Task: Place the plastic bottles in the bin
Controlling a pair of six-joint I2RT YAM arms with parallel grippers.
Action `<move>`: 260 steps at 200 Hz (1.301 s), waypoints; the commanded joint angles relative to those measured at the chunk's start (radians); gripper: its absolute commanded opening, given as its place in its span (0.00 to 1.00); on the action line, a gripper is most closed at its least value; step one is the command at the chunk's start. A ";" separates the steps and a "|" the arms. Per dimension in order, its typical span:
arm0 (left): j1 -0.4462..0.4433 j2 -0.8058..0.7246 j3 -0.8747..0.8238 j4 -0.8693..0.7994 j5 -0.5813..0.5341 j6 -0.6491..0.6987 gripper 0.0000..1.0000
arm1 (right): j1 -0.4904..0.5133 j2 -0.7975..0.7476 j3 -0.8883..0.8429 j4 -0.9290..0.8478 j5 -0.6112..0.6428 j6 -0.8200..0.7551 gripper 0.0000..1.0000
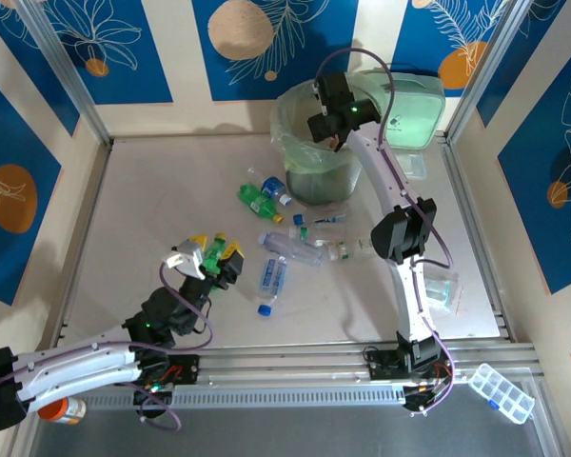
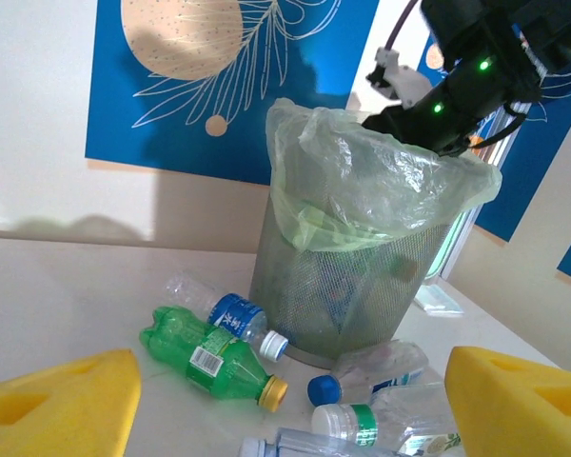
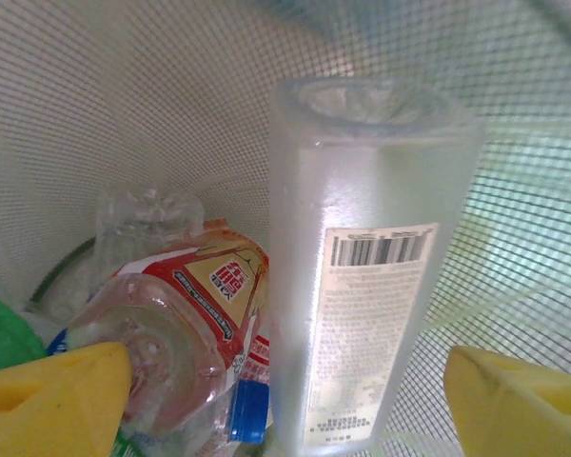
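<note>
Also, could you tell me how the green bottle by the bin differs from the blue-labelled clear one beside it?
The green bottle is green throughout; the blue-labelled bottle is clear. The green bottle has a yellow cap, the blue-labelled bottle a white one. Seen from the left wrist, the green bottle lies in front, the blue-labelled bottle behind it, nearer the bin. Both lie capped on their sides, caps pointing the same way.

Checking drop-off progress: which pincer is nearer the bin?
Right. The right pincer hangs over the bin's mouth, pointing in. The left pincer is at the table's near side, with loose bottles lying between it and the bin.
</note>
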 commanded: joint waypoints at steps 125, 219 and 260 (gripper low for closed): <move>-0.006 -0.056 0.003 0.034 -0.115 0.073 0.66 | -0.039 -0.083 -0.005 -0.005 -0.139 0.182 0.29; -0.004 -0.061 0.011 0.014 -0.298 0.085 0.72 | -0.058 0.054 0.084 -0.055 -0.164 0.204 0.25; -0.004 -0.036 0.024 0.009 -0.322 0.101 0.78 | -0.001 -0.135 0.034 -0.030 -0.144 0.190 0.33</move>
